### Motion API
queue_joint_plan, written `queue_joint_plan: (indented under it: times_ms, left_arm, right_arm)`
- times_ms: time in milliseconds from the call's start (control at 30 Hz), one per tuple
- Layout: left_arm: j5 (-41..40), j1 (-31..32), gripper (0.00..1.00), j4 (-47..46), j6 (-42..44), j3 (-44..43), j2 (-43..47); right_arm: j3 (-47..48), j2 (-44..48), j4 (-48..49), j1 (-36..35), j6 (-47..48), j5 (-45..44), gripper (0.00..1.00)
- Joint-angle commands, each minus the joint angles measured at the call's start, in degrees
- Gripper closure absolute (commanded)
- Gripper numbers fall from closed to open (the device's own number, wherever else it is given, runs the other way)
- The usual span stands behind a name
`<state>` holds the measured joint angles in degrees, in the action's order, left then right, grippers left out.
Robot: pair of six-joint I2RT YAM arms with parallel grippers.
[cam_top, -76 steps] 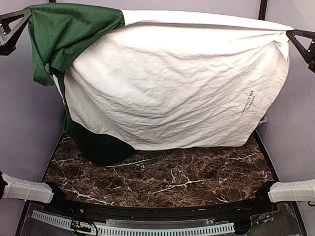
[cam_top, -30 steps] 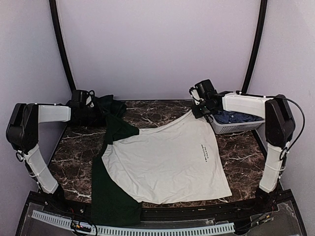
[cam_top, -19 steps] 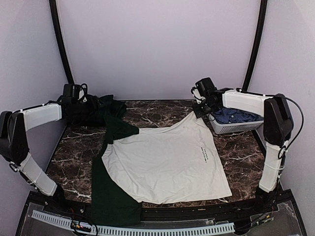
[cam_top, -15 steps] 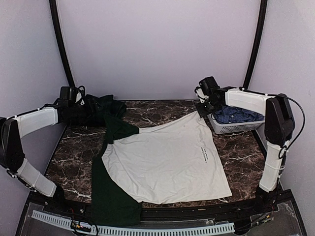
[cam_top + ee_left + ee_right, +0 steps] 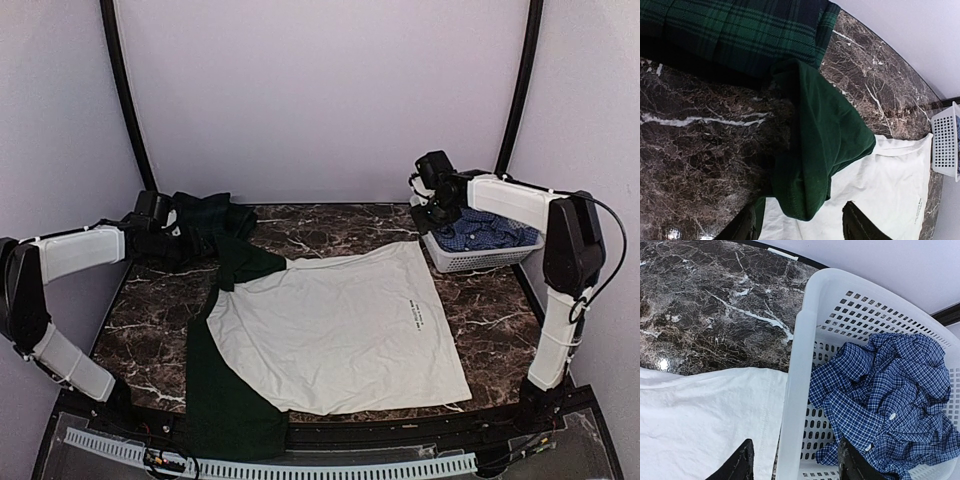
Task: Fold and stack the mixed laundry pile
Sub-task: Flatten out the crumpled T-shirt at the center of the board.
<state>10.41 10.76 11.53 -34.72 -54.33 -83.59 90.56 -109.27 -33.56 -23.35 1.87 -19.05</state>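
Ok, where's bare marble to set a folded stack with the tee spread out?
Three patches: the back strip of the table between the plaid garment and the basket; left of the tee, beside its green sleeve; right of the tee, in front of the basket. Centre and both far corners are crowded.

Left arm (image 5: pixel 75 250) stretched far left, right arm (image 5: pixel 510 195) far right, fingers (image 5: pixel 857 227) apart, seemingly empty.

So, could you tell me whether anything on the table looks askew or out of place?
The white shirt lies flat but skewed. Its far green sleeve is bunched up by the plaid garment, and its near green sleeve overhangs the front edge of the table.
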Motion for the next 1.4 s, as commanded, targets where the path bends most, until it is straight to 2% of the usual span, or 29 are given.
queue_joint_plan:
  times_ms: [0,133,233,467,567,667,867,1000,1100,1167,1233,1367]
  left_arm:
    - [-3.16,0.49,0.44,5.68,0.22,1.81,1.84]
    - [-2.98,1.67,0.48,6.93,2.40,1.08,-1.78]
    - [-4.33,2.56,0.57,8.09,3.19,-0.28,-5.27]
    - [-6.42,3.68,0.70,8.55,4.82,-1.26,-9.99]
    - [-5.85,3.80,0.66,7.80,5.32,-2.09,-11.87]
    - [-5.34,3.90,0.56,5.50,5.55,-3.20,-13.34]
    - [-6.49,4.30,0.57,5.85,5.97,-7.93,-19.86]
    - [-6.48,4.36,0.68,6.28,6.30,-8.58,-21.83]
    - [-9.33,4.06,0.87,7.65,6.14,-7.64,-21.76]
    - [-11.10,2.94,0.96,7.96,5.35,-6.47,-21.18]
    - [-11.51,1.10,1.00,7.68,4.56,-4.97,-20.27]
    - [-13.08,-1.76,1.00,8.45,4.29,-3.45,-18.46]
  right_arm:
    - [2.11,1.82,1.51,-0.35,0.11,4.32,0.47]
    - [1.54,2.54,1.98,-1.82,1.25,12.01,0.51]
    - [0.95,2.24,1.80,-2.60,0.66,17.18,0.53]
    - [-2.11,0.52,3.47,-2.84,-1.16,25.26,0.55]
    - [-2.63,-1.05,4.21,-2.84,-1.71,27.33,0.55]
    - [-3.04,-2.86,4.97,-2.84,-1.87,28.89,0.56]
    - [-4.17,-5.86,7.16,-2.97,-1.87,31.35,0.58]
    - [-5.22,-7.80,8.40,-3.10,-1.87,30.96,0.59]
    - [-5.70,-9.38,8.34,-3.05,-1.87,29.17,0.59]
    - [-5.48,-10.50,7.53,-3.09,-1.87,27.51,0.60]
    - [-5.72,-11.12,6.96,-3.10,-2.99,26.03,0.60]
    - [-6.61,-11.10,5.46,-3.10,-4.91,23.14,0.60]
